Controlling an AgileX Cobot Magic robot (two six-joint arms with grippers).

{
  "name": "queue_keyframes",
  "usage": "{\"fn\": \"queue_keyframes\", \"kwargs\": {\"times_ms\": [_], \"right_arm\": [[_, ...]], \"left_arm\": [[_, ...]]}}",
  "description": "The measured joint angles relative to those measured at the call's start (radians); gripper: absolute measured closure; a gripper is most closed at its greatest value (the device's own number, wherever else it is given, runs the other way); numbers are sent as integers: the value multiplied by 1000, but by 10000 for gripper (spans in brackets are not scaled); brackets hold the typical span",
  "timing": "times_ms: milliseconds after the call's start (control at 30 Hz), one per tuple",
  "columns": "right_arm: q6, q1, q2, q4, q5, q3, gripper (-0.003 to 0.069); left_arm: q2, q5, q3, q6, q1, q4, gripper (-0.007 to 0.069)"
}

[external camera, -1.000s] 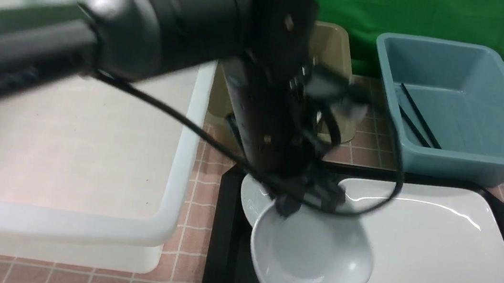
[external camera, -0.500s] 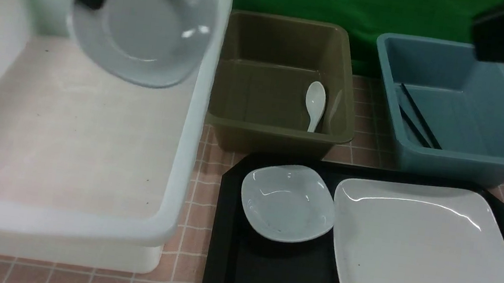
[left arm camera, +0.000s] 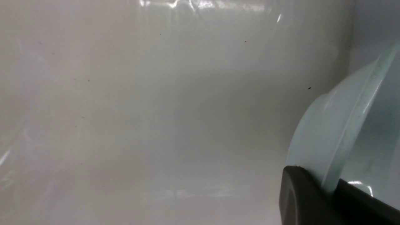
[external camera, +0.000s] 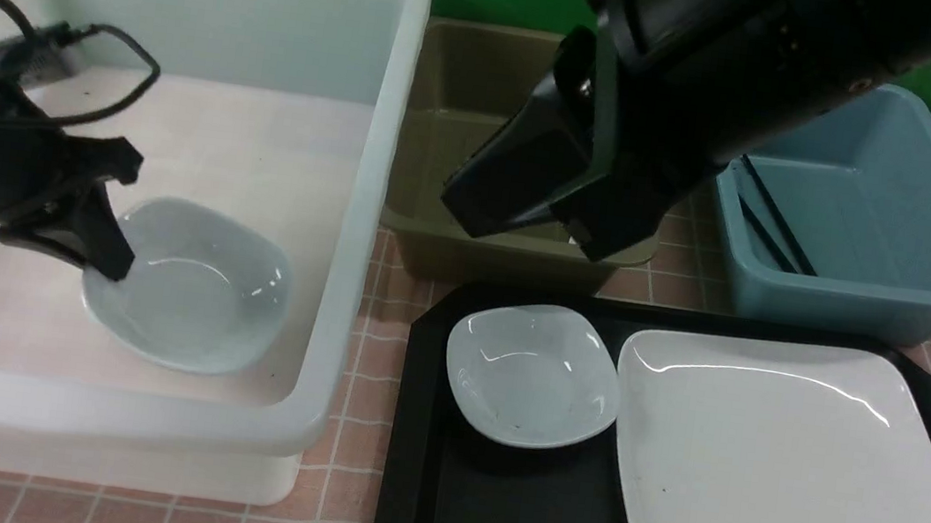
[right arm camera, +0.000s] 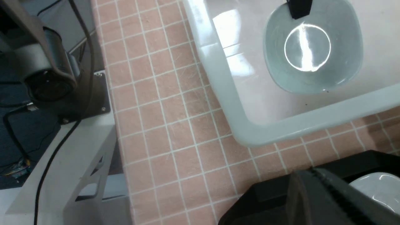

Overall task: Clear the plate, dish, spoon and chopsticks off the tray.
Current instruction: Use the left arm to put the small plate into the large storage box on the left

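Note:
My left gripper (external camera: 110, 261) is shut on the rim of a pale dish (external camera: 191, 290), held low and tilted inside the white bin (external camera: 349, 194). The left wrist view shows that rim (left arm camera: 350, 125) pinched between the fingers (left arm camera: 300, 193). On the black tray (external camera: 418, 433) sit a second small dish (external camera: 532, 372) and the large white plate (external camera: 785, 478). The black chopsticks (external camera: 776, 229) lie in the blue bin (external camera: 871, 285). My right gripper (external camera: 524, 220) hangs shut and empty over the olive bin's front edge, above the tray. The spoon is hidden behind the right arm.
The olive bin (external camera: 465, 119) stands between the white and blue bins, behind the tray. Pink tiled tabletop (right arm camera: 175, 125) lies around them. The right wrist view shows the table's edge and an arm base (right arm camera: 50, 72) beyond it. A green backdrop closes the far side.
The left gripper carried the dish from the tray up over the white bin, then lowered it inside. The right arm swung in from the right across the olive bin, covering the spoon.

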Motion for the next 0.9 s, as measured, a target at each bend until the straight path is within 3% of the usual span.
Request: {"fn": "queue_keyframes", "kwargs": {"times_ms": [200, 300, 433, 500, 567, 633, 767, 800, 833, 867, 900], "right_arm": [[1, 0, 1, -6, -1, -4, 629], [3, 0, 1, -10, -1, -6, 629], [40, 0, 1, -77, 3, -6, 629], [55, 0, 0, -117, 4, -6, 629], [87, 0, -10, -255, 5, -6, 629], [165, -10, -42, -404, 6, -6, 629], [235, -66, -106, -471, 6, -1, 629], [251, -114, -157, -476, 6, 28, 629], [253, -128, -163, -476, 6, 33, 629], [258, -186, -211, -476, 6, 89, 629], [259, -225, -232, -476, 6, 121, 629]], "left_arm": [[76, -40, 5, -24, -12, -1, 566], [79, -55, 9, -26, -12, 8, 484], [52, -4, -7, -61, -13, 100, 289], [39, 23, -24, -90, -13, 142, 260], [-4, 69, -82, -144, -13, 233, 232], [-63, 99, -155, -165, -30, 279, 259], [-141, 95, -222, -178, -116, 285, 386], [-183, 56, -246, -177, -218, 273, 477], [-187, 50, -248, -177, -231, 267, 500], [-210, 4, -255, -148, -358, 245, 573], [-212, -16, -256, -127, -419, 237, 598]]}}
